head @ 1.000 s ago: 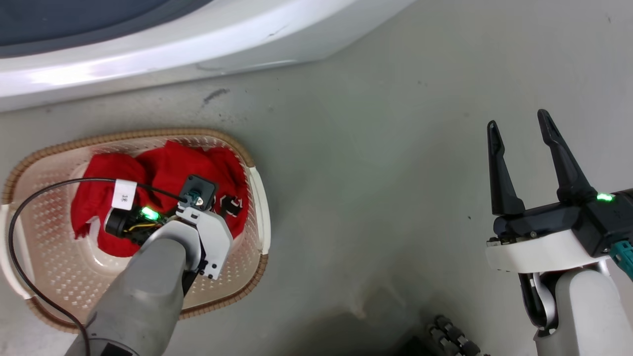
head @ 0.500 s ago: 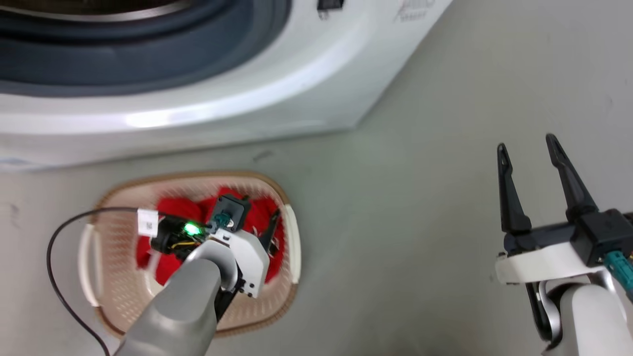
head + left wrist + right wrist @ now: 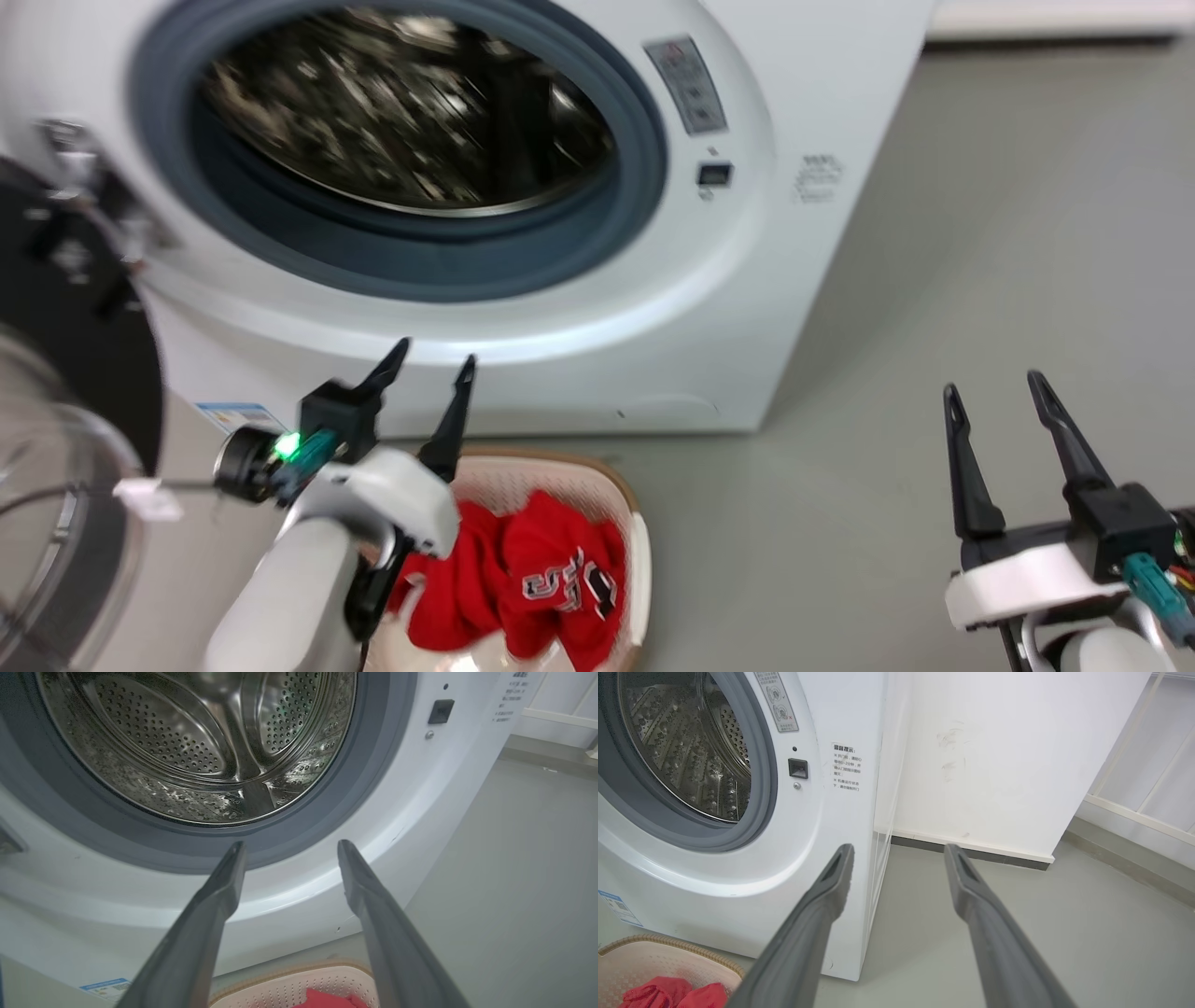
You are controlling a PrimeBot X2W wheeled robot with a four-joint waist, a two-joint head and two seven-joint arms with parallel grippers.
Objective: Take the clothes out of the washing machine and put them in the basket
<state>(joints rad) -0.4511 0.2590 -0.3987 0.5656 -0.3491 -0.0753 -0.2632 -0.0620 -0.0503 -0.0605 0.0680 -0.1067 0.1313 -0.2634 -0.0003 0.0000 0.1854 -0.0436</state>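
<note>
heaped in the basket point(image 3: 640, 560), the clothes point(image 3: 523, 583) are seen below the left gripper point(image 3: 436, 353), its fingers held apart.

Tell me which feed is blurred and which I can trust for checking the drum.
Head view: motion-smeared, the drum a streaky blur. Left wrist view: sharp, drum holes crisp, edges bowed by the lens. Right wrist view: sharp, drum seen at a slant.

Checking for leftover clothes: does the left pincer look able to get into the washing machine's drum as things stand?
Probably yes. The left pincer is open, empty and aimed at the drum; the door stands swung aside to the left, and nothing lies between the fingers and the opening.
</note>
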